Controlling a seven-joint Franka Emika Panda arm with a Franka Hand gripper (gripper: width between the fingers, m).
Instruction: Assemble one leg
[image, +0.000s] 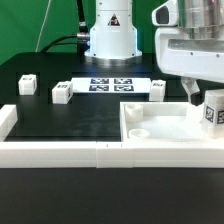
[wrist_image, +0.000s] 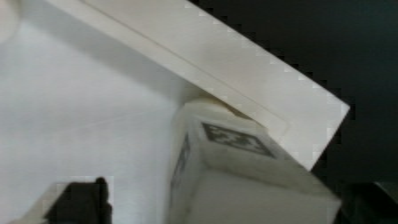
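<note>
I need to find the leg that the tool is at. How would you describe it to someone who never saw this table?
Start at the large white panel on the exterior view's right. At its far right edge, the open tool is at one leg, a small white block with a black-and-white tag. The other legs lie loose on the black table.

We see our arm's white base (image: 110, 38), a rounded column with a small warning triangle at its twelve o'clock, and dark cables trailing off toward nine o'clock. Our wrist housing (image: 193, 40) is white and grey, smooth-shelled. Our gripper (image: 201, 97) carries dark fingers (wrist_image: 77, 201), black and blocky close up.
</note>
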